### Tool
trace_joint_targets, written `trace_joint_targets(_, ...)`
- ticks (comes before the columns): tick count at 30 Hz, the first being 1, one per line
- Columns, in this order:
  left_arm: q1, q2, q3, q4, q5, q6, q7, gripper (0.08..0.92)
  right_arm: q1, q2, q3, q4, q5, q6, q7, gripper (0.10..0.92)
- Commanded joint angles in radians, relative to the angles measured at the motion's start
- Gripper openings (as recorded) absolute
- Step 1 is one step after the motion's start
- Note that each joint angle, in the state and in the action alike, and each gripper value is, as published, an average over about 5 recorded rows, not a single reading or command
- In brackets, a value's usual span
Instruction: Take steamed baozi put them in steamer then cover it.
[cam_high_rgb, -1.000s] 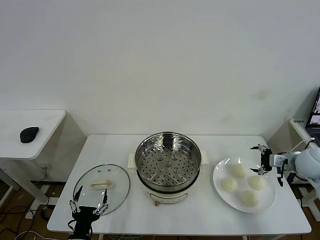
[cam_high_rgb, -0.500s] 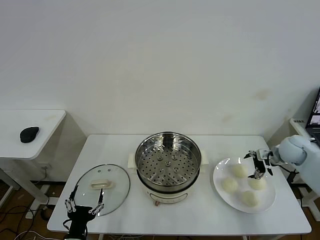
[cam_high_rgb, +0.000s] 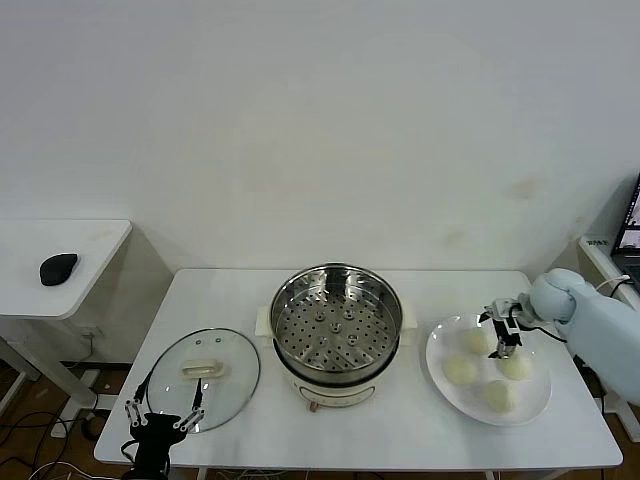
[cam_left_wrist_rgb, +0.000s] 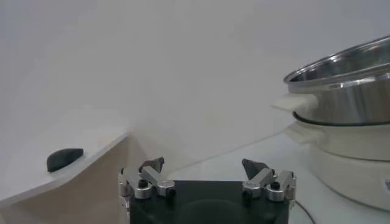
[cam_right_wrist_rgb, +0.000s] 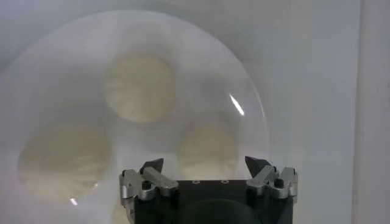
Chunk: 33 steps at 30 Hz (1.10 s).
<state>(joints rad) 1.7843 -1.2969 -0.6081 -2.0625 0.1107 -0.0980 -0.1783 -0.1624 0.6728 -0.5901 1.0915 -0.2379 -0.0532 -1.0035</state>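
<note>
Several cream-white baozi (cam_high_rgb: 459, 369) lie on a white plate (cam_high_rgb: 536, 405) at the table's right. My right gripper (cam_high_rgb: 500, 330) is open and hovers over the plate, above the back bun (cam_high_rgb: 477, 340); in the right wrist view the buns (cam_right_wrist_rgb: 139, 86) lie below its open fingers (cam_right_wrist_rgb: 204, 165). The steel steamer (cam_high_rgb: 336, 322) with its perforated tray stands open at the table's centre, and shows in the left wrist view (cam_left_wrist_rgb: 341, 82). The glass cover (cam_high_rgb: 203, 378) lies flat at the left. My left gripper (cam_high_rgb: 160, 418) is open, raised at the table's front left edge, near the cover.
A side table (cam_high_rgb: 90, 250) with a black mouse (cam_high_rgb: 58, 267) stands at the left. A dark screen (cam_high_rgb: 630, 230) is at the far right edge. The white table (cam_high_rgb: 400, 440) has bare surface in front of the steamer.
My right gripper has moved left from beyond the plate's right edge to above the buns. My left gripper has barely moved.
</note>
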Motion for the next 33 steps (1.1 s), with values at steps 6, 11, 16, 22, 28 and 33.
trace_joint_targets(6,0.006,-0.002,-0.012,-0.002,0.002,-0.003,-0.002,0.823,0.024,0.108,-0.028,-0.105,-0.044,-0.001,-0.002,0.782)
trace_joint_targets(11,0.01,-0.005,-0.017,-0.005,0.001,-0.005,-0.002,0.823,0.019,0.103,-0.024,-0.103,-0.059,-0.007,-0.004,0.687)
trace_joint_targets(16,0.014,-0.008,-0.017,-0.005,0.002,-0.009,-0.002,0.823,0.014,0.097,-0.011,-0.097,-0.067,-0.012,-0.001,0.66)
trace_joint_targets(22,0.019,-0.011,-0.017,-0.007,0.004,-0.013,-0.003,0.823,0.006,0.086,-0.003,-0.085,-0.071,-0.016,-0.002,0.599)
trace_joint_targets(28,0.025,-0.012,-0.018,-0.008,0.007,-0.017,-0.005,0.823,0.001,0.06,0.001,-0.052,-0.064,-0.016,-0.007,0.513)
trace_joint_targets(33,0.028,-0.012,-0.019,-0.012,0.009,-0.018,-0.005,0.823,0.004,0.014,0.002,0.011,-0.044,-0.017,-0.006,0.456)
